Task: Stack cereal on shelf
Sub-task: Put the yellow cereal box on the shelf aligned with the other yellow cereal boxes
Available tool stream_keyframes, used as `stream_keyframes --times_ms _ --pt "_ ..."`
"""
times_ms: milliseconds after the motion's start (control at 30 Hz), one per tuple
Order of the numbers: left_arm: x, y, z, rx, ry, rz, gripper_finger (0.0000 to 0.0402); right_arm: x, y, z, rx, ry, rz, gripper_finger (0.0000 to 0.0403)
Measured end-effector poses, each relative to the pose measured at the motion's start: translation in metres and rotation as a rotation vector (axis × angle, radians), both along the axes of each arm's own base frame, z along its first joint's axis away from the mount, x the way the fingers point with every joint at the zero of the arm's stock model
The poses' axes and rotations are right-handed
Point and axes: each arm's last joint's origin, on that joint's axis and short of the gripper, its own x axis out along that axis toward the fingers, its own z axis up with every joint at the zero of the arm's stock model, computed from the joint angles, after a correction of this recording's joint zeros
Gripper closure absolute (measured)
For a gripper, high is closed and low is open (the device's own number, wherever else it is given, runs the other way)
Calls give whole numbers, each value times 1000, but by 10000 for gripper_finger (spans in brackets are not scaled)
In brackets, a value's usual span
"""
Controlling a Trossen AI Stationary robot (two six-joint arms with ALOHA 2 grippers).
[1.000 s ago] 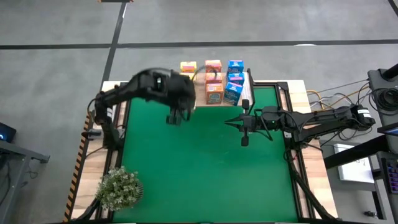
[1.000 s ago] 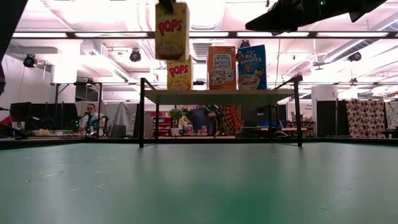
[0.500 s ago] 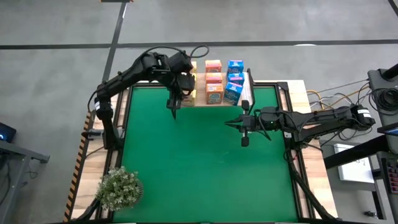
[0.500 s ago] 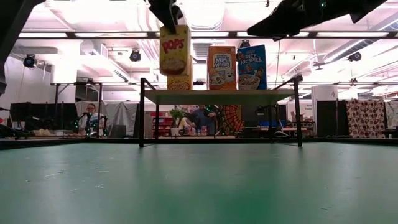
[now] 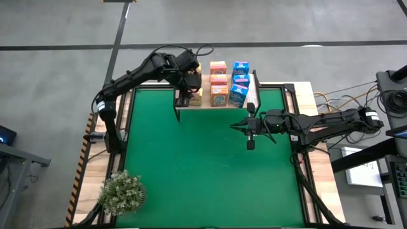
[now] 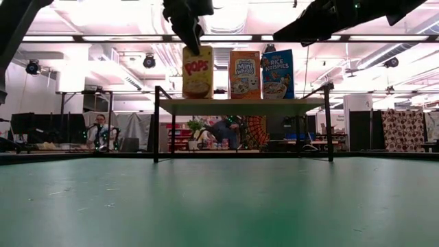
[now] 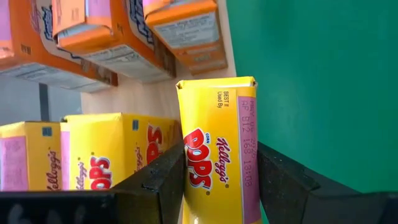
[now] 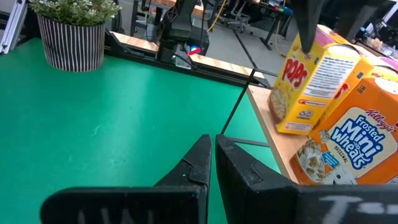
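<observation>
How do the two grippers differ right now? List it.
The left gripper is over the shelf, its fingers clamped on a yellow Pops box; the right gripper is shut on nothing. The left one is at the shelf's front corner; the right hangs over the green mat. Both are dark and two-fingered.

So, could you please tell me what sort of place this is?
Probably a robotics lab in an open workshop: strip ceiling lights, desks with gear behind a seated person, and a green mat for the arms.
</observation>
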Motion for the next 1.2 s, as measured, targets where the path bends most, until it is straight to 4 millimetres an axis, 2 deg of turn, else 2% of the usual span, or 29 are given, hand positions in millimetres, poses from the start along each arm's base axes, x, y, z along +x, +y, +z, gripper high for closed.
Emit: stream_keyframes --times_ms 600,1100,1200 --pt "1 2 1 -7 -20 30 243 0 0 0 -9 1 2 390" --pt "0 2 2 1 -17 38 185 0 0 0 -7 1 2 390" --pt "-3 0 10 5 -24 37 183 0 0 0 -9 1 3 390"
